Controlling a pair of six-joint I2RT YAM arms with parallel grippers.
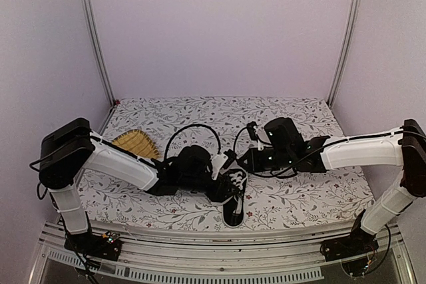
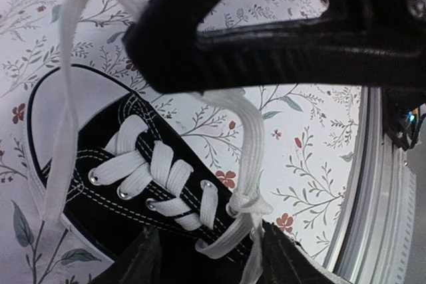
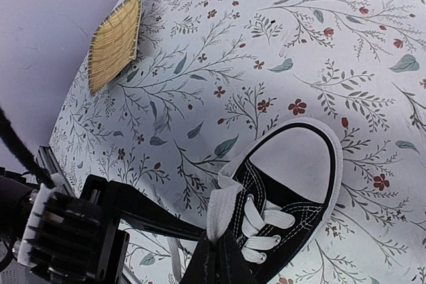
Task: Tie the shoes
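1. Here's your sneaker [image 1: 234, 199], small and black, lying on the floral counter [image 1: 299, 184] close to the near edge, right between the two arms. The yellow woven mat [image 1: 136, 143] sits well apart on the left
2. Your right hand [image 3: 216, 247] is pinched fully shut on one white lace [image 3: 219, 211], holding the strand up off the shoe
3. Your left hand [image 2: 210, 247] hangs low over the lacing with its fingers [image 2: 136, 261] standing well apart. A strand runs down between them, but nothing looks clamped there
4. Expect a light shoe. It will likely skid on the cloth if you haul hard on a strand, so keep pulls short and balanced
5. The laces are flat, soft and limp. They should fold and flop rather than hold a loop, so take them across the flat face, a little way out from the top eyelets [image 2: 93, 177]
6. Textures now: matte black canvas with white stitching, small shiny metal eyelets, a smooth white rubber toe cap [image 3: 293, 157] and sole edge. The rubber looks too slick and rounded to be a good place to grab
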